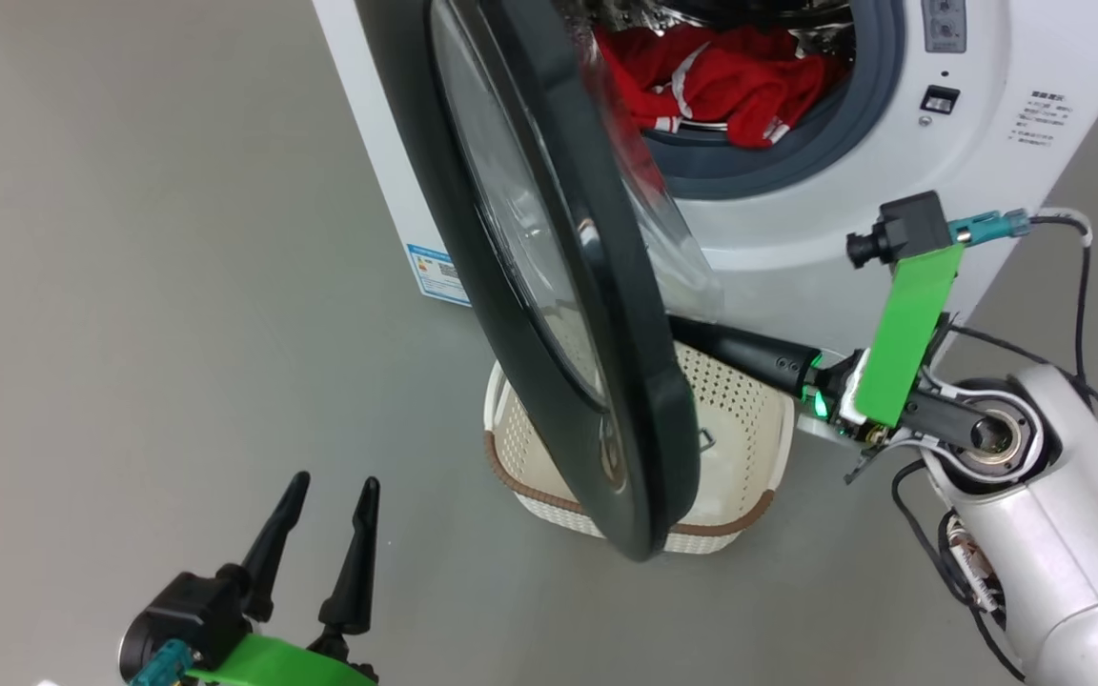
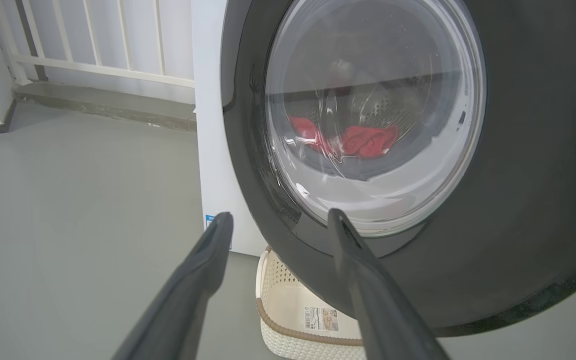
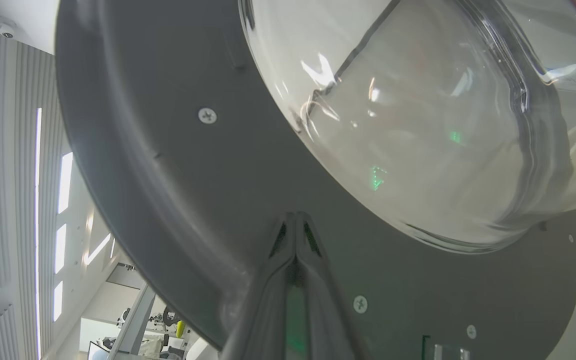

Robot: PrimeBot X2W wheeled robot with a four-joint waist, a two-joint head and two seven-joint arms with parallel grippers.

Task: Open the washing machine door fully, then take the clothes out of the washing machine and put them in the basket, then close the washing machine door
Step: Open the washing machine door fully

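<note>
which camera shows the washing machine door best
The left wrist view: it faces the washing machine door front-on, taking in most of its black rim and glass window. The head view sees it nearly edge-on. The right wrist view shows its grey inner side close up.

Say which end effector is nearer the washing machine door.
Right: right end effector, shut, is at the washing machine door's inner face; left end effector hovers open outside it.

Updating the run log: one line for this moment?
washing machine door: partly open | right gripper: shut, tips at door's inner face | left gripper: open, free | clothes: in washing machine | basket: below door
</note>
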